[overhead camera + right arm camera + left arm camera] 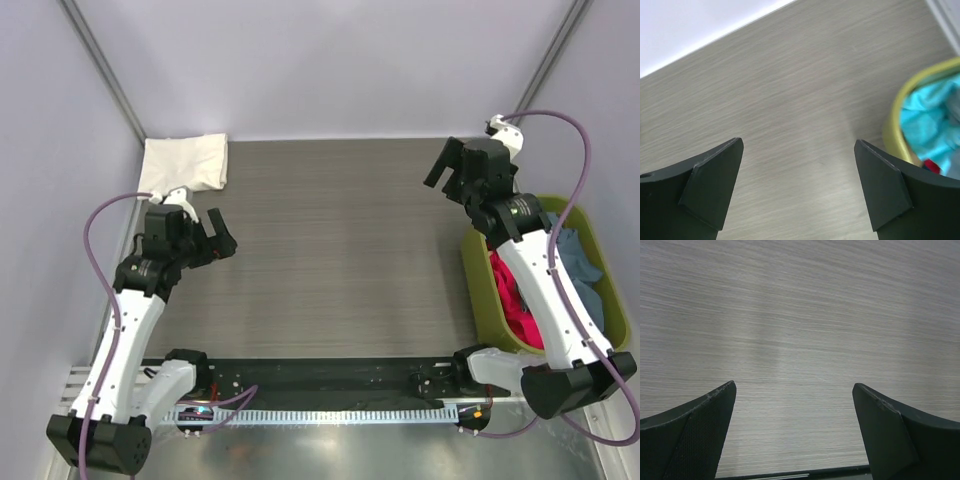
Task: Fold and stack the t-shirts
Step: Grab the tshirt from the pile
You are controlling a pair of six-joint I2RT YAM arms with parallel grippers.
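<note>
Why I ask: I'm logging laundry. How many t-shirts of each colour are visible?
Cream-white t-shirt, folded on the table: 1
Pink-red t-shirt, in the olive-green bin: 1
Turquoise t-shirt, in the bin: 1
Total: 3 visible; the bin may hide more.

The left arm [125, 335] and right arm [545, 280] share white links, black joints and looping purple cables [588, 150].
</note>
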